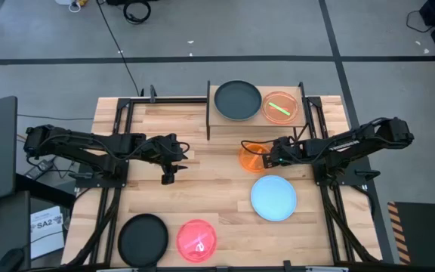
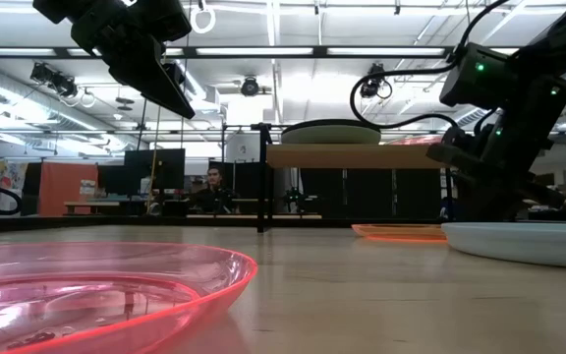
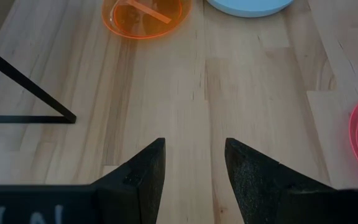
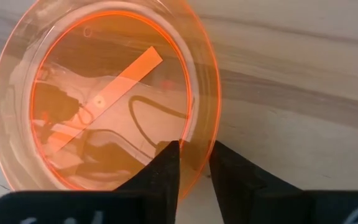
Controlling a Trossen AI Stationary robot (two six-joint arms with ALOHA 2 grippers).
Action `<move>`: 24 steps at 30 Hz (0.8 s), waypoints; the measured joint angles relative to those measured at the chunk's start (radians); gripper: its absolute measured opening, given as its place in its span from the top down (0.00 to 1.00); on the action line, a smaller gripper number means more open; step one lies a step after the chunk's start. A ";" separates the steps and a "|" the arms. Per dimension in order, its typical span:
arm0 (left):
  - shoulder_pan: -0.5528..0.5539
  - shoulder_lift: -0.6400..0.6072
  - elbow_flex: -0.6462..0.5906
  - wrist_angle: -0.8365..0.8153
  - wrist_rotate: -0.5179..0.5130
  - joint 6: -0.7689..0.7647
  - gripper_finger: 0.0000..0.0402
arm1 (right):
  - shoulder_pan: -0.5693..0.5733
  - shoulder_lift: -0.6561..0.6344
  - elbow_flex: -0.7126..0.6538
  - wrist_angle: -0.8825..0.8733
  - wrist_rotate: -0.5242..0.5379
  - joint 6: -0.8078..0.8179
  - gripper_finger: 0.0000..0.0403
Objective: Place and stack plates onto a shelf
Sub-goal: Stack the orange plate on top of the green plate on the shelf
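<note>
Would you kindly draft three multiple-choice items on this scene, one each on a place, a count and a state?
1. Where does the light blue plate lie?
A. on the shelf
B. on the table, near the right arm
C. on top of the red plate

2. How many plates rest on the shelf?
A. none
B. two
C. four

3. What is the right tool doing?
A. straddling the rim of the orange plate
B. hanging over the black plate at the table's front
C. resting on the shelf

Answers: 1 B, the high view shows it on the tabletop beside that arm. 2 B, a black plate and an orange plate sit there. 3 A, the right wrist view shows one finger on each side of the rim.
</note>
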 joint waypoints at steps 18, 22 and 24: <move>0.000 0.000 0.000 0.000 0.000 0.000 0.57 | 0.000 0.003 -0.002 0.055 0.002 0.000 0.98; 0.000 0.000 0.000 0.000 0.000 0.000 0.57 | 0.000 0.003 -0.003 0.078 0.005 0.000 0.98; 0.000 0.000 0.000 0.000 0.000 0.000 0.57 | 0.000 0.003 -0.003 0.092 0.005 -0.001 0.98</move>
